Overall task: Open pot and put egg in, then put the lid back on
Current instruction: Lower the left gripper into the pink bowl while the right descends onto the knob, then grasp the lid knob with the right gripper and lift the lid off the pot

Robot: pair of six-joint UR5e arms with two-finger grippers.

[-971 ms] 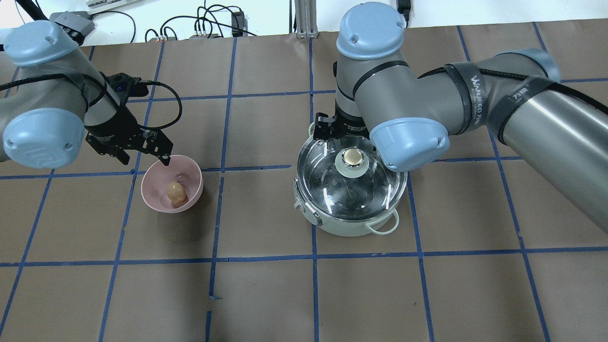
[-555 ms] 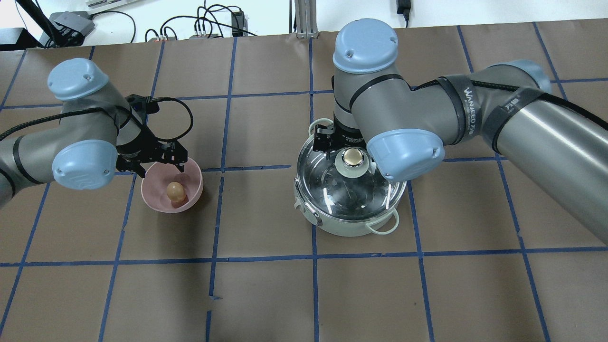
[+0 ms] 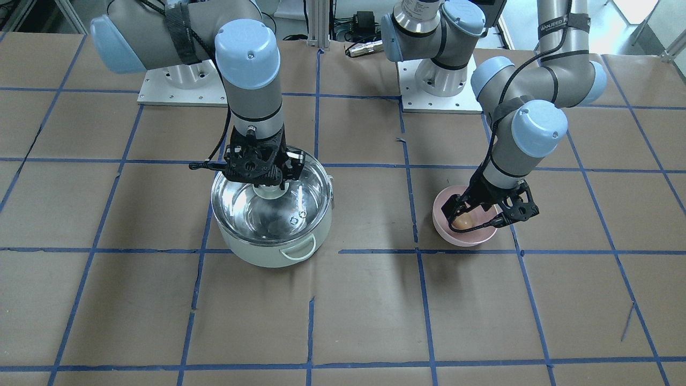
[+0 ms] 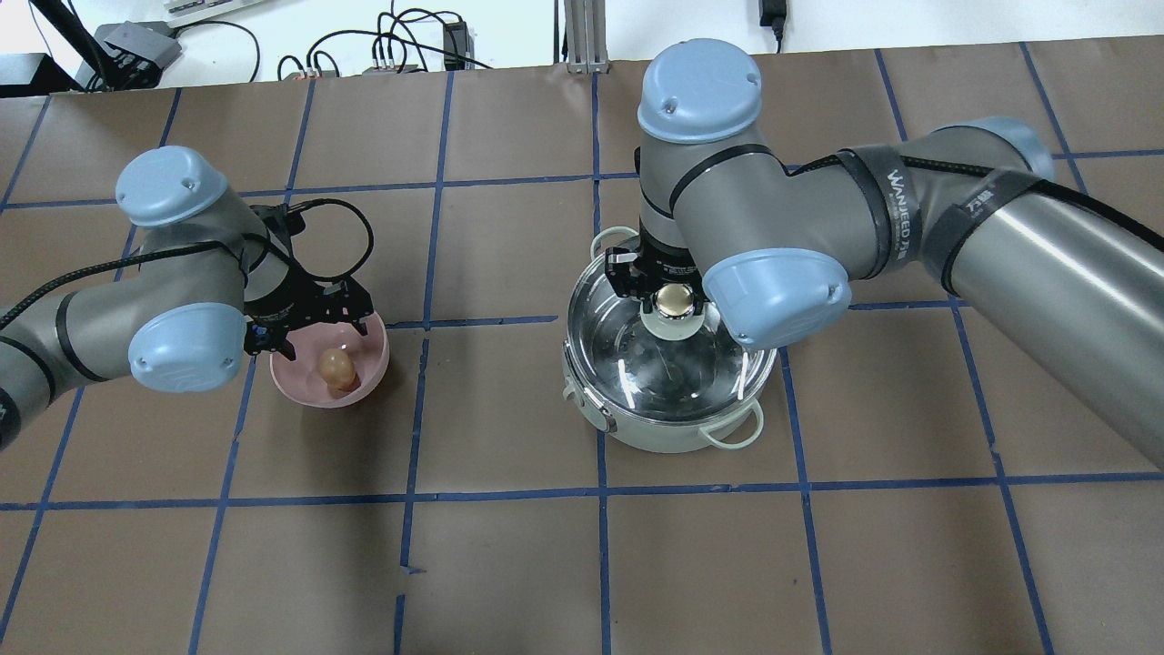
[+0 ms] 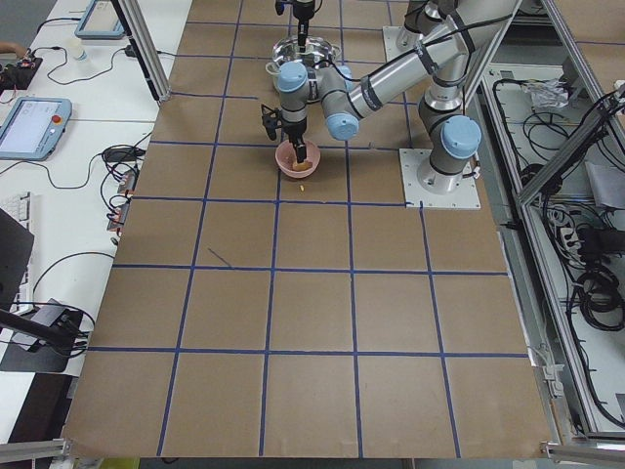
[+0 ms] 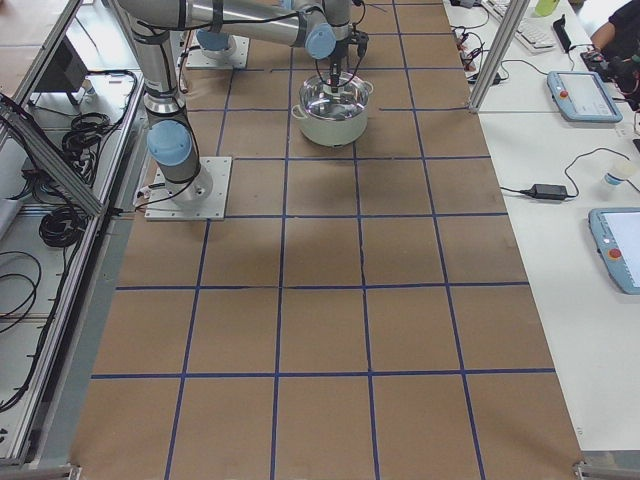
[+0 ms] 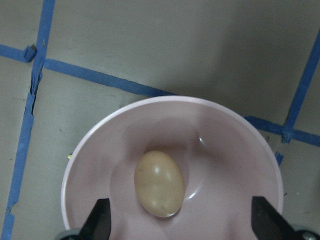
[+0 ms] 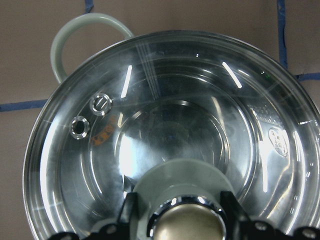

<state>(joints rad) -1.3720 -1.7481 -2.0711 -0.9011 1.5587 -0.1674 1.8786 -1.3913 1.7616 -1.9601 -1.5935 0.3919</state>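
The mint-green pot stands right of centre with the glass lid on it. My right gripper is open and low over the lid, its fingers on either side of the beige-gold knob; a small gap shows at each side. The tan egg lies in a pink bowl on the left. My left gripper is open just above the bowl, fingertips wide apart on both sides of the egg, not touching it. The front view shows the pot and egg.
The table is brown paper with a blue tape grid. Cables and a power strip lie along the far edge. The two arm bases stand on white plates. The bowl and pot stand about one grid square apart.
My left arm lowered, bringing its open gripper closer to the bowl and egg. My right gripper came down a little to either side of the knob.
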